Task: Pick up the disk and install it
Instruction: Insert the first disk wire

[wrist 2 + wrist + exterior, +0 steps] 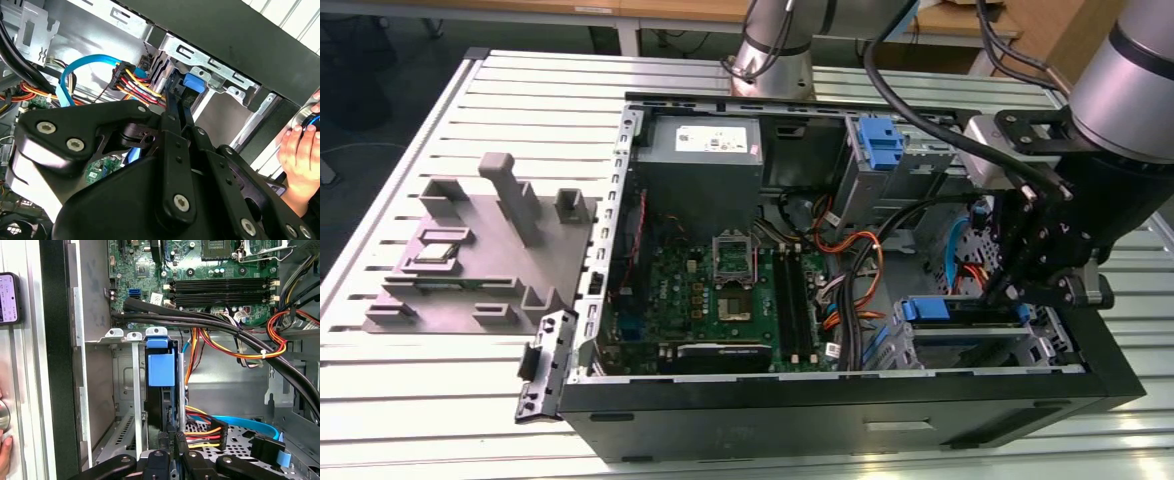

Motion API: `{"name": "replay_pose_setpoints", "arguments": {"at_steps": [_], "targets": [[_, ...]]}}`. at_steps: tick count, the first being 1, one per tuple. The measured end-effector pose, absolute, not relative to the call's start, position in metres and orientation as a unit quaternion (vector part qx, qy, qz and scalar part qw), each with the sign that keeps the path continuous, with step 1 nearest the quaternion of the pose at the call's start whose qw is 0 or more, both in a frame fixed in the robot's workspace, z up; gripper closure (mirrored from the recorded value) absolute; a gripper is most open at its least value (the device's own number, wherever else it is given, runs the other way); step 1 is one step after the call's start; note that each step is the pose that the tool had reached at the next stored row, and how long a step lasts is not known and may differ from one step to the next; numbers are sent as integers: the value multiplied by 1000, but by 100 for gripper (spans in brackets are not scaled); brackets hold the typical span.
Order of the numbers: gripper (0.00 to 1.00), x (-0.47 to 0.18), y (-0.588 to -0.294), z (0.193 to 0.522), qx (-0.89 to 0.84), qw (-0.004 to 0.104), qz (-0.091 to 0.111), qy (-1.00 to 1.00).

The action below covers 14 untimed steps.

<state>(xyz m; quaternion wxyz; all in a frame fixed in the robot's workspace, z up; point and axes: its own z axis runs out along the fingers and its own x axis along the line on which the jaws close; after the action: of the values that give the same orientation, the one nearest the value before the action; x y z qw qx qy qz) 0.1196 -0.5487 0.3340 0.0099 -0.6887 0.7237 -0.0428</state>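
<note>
I see the open computer case [854, 400] on the slatted table [400, 400]. Inside the case, my gripper [167, 460] reaches into the drive cage [974, 345] at its corner. There the disk [161, 370] stands on edge in a slot, pinched between the fingers.

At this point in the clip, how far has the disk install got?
Well along, it seems: the disk already stands on edge in the drive cage at the case's front corner, blue carrier end showing. In hand: the gripper is down at it, fingers alongside its edge. Whether it is fully seated, and whether the cable connector beside it is plugged in, can't be judged.
</note>
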Motion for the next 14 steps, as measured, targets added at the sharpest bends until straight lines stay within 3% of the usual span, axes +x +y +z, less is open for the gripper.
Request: {"name": "replay_pose_setpoints", "arguments": {"at_steps": [14], "targets": [[84, 120, -549, 333, -689, 14, -39, 724]]}}
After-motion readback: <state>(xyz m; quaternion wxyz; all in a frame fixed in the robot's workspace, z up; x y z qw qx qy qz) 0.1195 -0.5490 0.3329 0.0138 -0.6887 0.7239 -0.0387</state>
